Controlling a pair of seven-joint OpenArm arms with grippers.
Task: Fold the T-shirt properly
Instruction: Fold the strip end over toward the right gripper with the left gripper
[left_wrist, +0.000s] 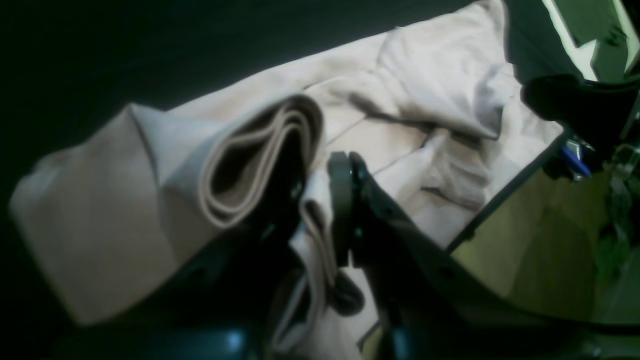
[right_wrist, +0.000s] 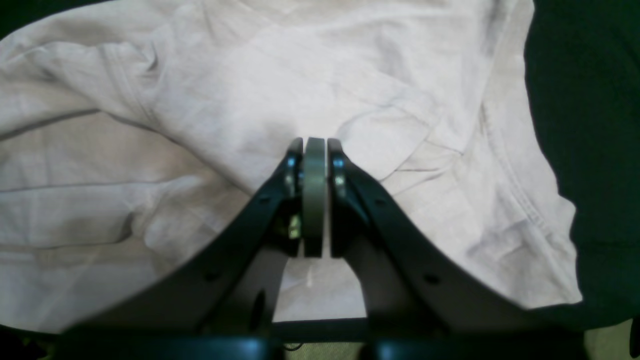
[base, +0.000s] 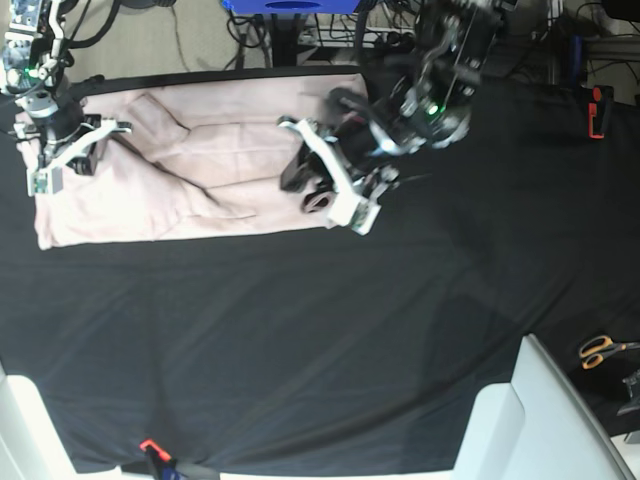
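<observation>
The left end effector (left_wrist: 320, 210) is closed on a bunched fold of the T-shirt (left_wrist: 425, 95), the pale pink cloth pinched between its dark fingers and a looped, layered edge of fabric curling up just beside them. The right end effector (right_wrist: 315, 195) has its jaws pressed together with nothing between them, hovering over a flat, creased stretch of the same shirt, whose hemmed edge runs down the right of that wrist view. In the base view the T-shirt (base: 190, 190) lies spread along the far part of the surface (base: 320, 340), which is covered by a black cloth; the right end effector (base: 62, 150) sits over the shirt's left end and the left end effector (base: 335, 190) at its right end, where the cloth is gathered up. Farther out, orange-handled scissors (base: 600, 350) lie near the surface's right edge, and cables and equipment crowd the floor behind it.
</observation>
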